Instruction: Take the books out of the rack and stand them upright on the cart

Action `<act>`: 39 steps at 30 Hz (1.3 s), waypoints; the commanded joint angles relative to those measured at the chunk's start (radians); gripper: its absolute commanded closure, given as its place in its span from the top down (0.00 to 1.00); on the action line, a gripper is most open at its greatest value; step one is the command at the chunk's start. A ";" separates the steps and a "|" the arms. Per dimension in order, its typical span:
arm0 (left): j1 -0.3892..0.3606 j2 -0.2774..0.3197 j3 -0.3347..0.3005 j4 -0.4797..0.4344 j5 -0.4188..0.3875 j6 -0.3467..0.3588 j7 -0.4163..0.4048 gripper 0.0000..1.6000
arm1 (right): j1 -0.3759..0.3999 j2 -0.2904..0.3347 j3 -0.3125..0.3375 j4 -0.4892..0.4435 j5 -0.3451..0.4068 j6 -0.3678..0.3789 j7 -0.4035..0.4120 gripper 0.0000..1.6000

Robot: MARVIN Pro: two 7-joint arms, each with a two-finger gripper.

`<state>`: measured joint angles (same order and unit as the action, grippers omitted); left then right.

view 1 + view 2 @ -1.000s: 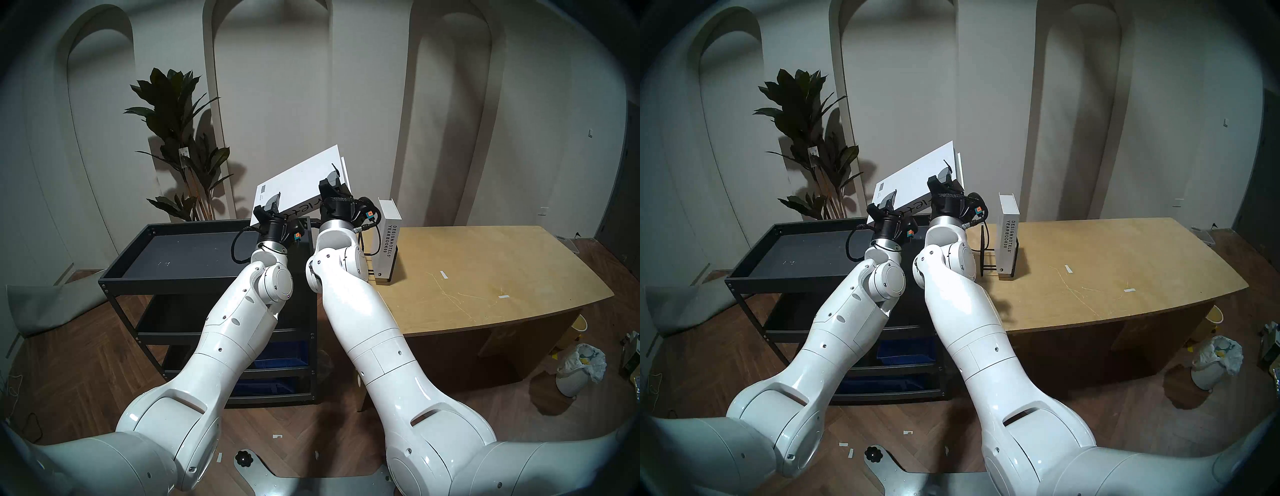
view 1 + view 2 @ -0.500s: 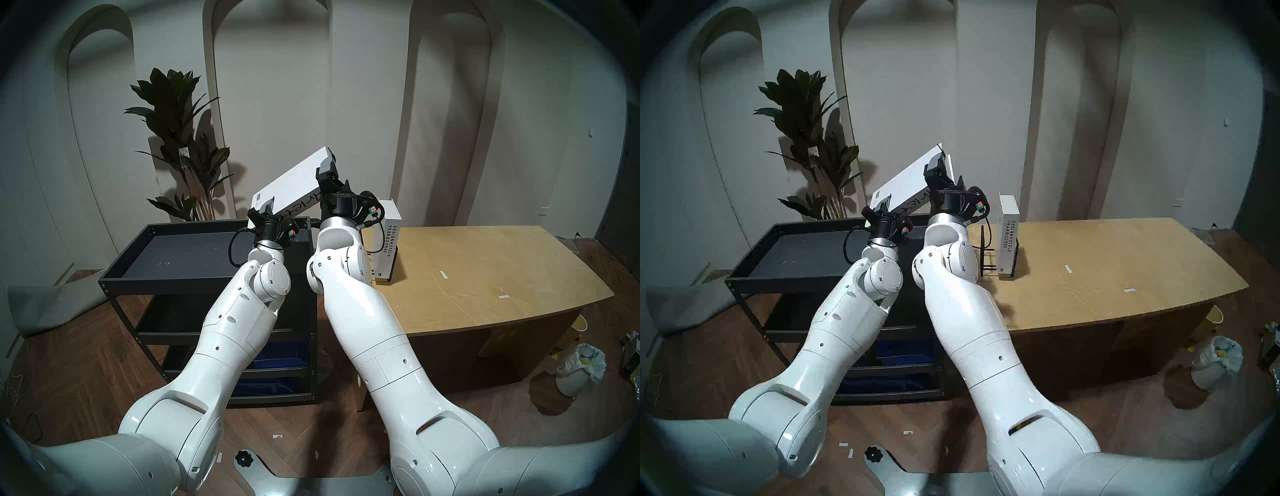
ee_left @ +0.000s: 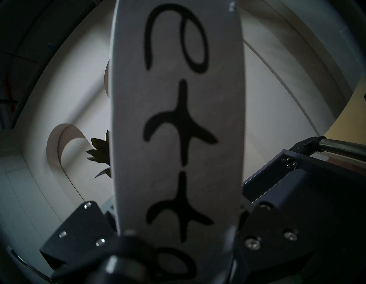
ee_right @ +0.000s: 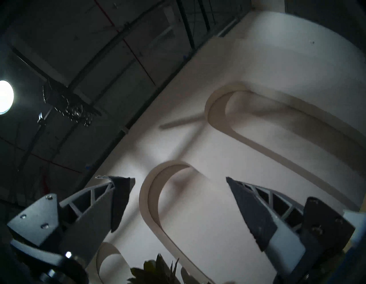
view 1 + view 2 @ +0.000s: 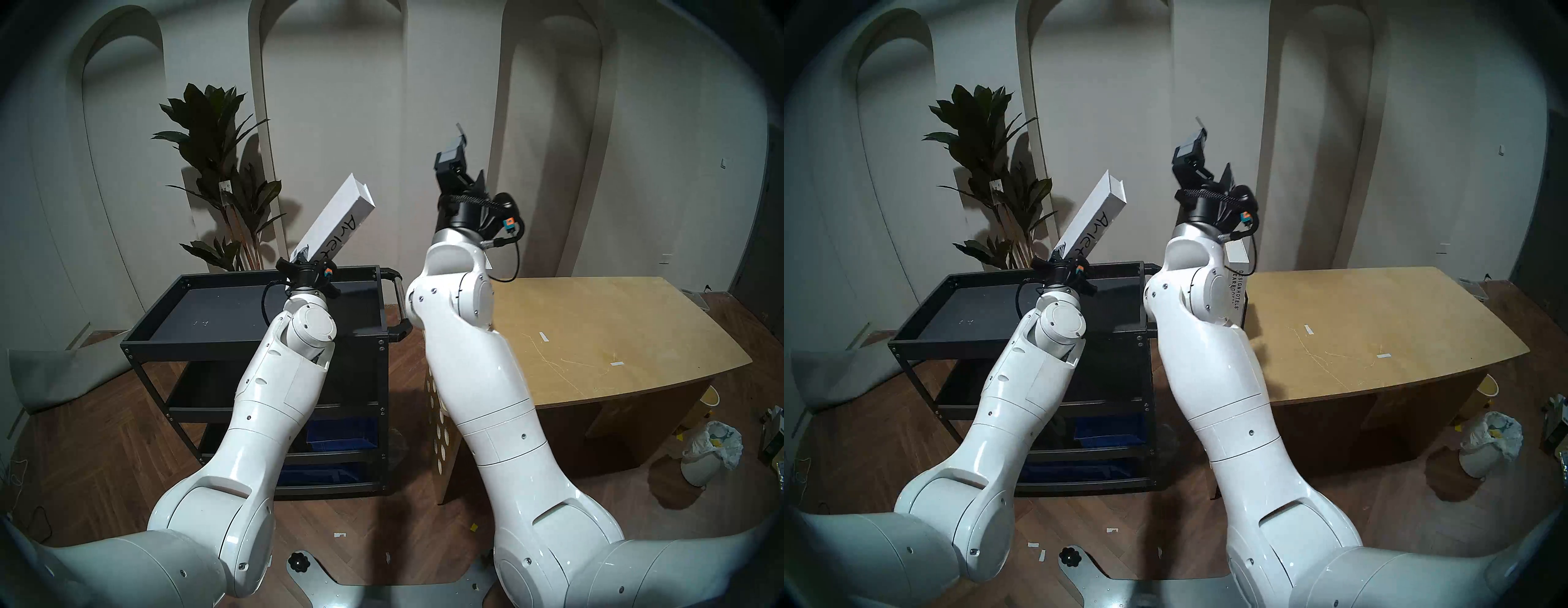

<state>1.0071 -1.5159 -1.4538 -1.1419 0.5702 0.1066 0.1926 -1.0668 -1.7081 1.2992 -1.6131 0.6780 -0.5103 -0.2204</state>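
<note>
With the left tool (image 5: 302, 257) clamped on the lower end of the "Arletta" book (image 5: 336, 225) — leaning up and away to its right above the cart (image 5: 254, 339) — it should roll the book vertical before lowering, while the right tool (image 4: 178, 202), jaws apart and empty, keeps clear.

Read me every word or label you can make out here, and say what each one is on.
"Arlet", the rest hidden by the gripper: spine of the tall white hardback book.
"DESIGNHOTELS", with a second line cut off by the arm: spine of the shorter white hardback book.
Small white tag on the dark leafy potted plant: too small to read.
</note>
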 commanded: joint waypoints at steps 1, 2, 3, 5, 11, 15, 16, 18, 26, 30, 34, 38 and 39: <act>-0.059 0.009 -0.082 -0.048 -0.088 -0.011 -0.038 0.00 | 0.034 0.110 0.099 -0.121 -0.083 -0.014 0.001 1.00; -0.060 0.012 -0.091 -0.047 -0.097 -0.010 -0.043 0.00 | 0.031 0.122 0.114 -0.132 -0.092 -0.007 0.000 1.00; -0.061 0.012 -0.104 -0.045 -0.113 -0.008 -0.052 0.00 | 0.022 0.131 0.137 -0.146 -0.107 0.003 -0.007 1.00; -0.063 0.012 -0.128 -0.043 -0.141 -0.005 -0.067 0.00 | 0.008 0.160 0.169 -0.155 -0.135 0.023 -0.009 1.00; -0.059 0.020 -0.188 -0.027 -0.214 0.006 -0.118 0.00 | -0.056 0.237 0.250 -0.183 -0.209 0.081 -0.014 1.00; -0.056 0.025 -0.219 -0.010 -0.258 0.011 -0.153 0.00 | -0.111 0.273 0.292 -0.200 -0.264 0.115 -0.004 1.00; -0.057 0.024 -0.230 -0.006 -0.276 0.013 -0.168 0.00 | -0.130 0.292 0.302 -0.209 -0.281 0.129 -0.002 1.00; -0.062 0.020 -0.248 0.004 -0.307 0.016 -0.191 0.00 | -0.162 0.317 0.315 -0.218 -0.306 0.149 0.000 1.00; -0.097 0.005 -0.315 0.060 -0.435 0.023 -0.283 0.00 | -0.265 0.359 0.352 -0.254 -0.375 0.223 0.011 1.00; -0.124 -0.004 -0.343 0.107 -0.493 0.030 -0.325 0.00 | -0.319 0.382 0.381 -0.290 -0.407 0.257 0.013 1.00; -0.156 -0.013 -0.366 0.166 -0.543 0.035 -0.355 0.00 | -0.378 0.402 0.417 -0.342 -0.433 0.285 0.013 1.00; -0.185 -0.016 -0.381 0.217 -0.577 0.033 -0.374 0.00 | -0.431 0.410 0.450 -0.389 -0.452 0.311 0.010 1.00; -0.194 -0.016 -0.385 0.231 -0.584 0.030 -0.377 0.00 | -0.448 0.412 0.459 -0.403 -0.457 0.320 0.009 1.00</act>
<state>0.9184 -1.5246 -1.8201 -0.9463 0.0368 0.1428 -0.1495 -1.4091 -1.3335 1.7103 -1.9196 0.2567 -0.2249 -0.2084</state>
